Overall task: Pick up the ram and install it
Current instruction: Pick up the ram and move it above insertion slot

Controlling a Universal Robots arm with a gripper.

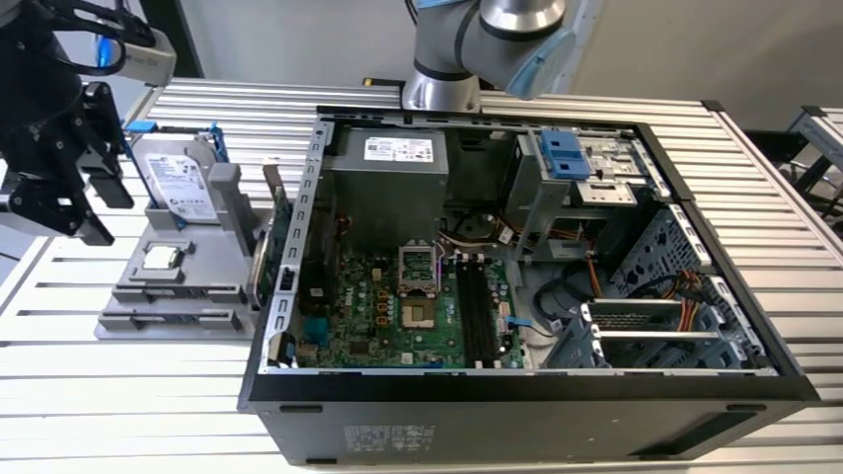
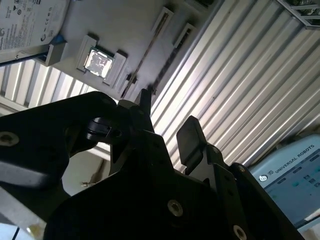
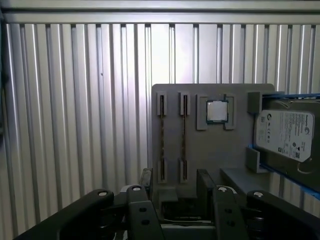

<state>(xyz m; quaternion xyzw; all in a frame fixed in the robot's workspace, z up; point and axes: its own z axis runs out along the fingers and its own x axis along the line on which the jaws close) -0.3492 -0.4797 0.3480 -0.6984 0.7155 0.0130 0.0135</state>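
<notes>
The ram (image 3: 161, 135) is a thin dark strip lying edge-on in a long slot of the grey holder block (image 3: 210, 160). A second strip like it (image 3: 183, 135) sits in the neighbouring slot. One strip (image 2: 149, 47) also appears in the second wrist view. My gripper (image 3: 175, 185) is open and holds nothing, and its black fingers (image 3: 146, 181) hover above the near end of the two slots. In the exterior view my gripper (image 1: 103, 212) hangs over the table at the exterior view's left of the holder block (image 1: 132, 296). The motherboard's black slots (image 1: 475, 306) lie inside the open computer case (image 1: 527, 395).
A silver hard drive with blue rails (image 1: 178, 173) stands at the far end of the holder block, and a small square processor chip (image 1: 161, 257) lies in its middle. The case wall (image 1: 283, 267) rises just past the block. The table is ribbed aluminium (image 1: 79, 395).
</notes>
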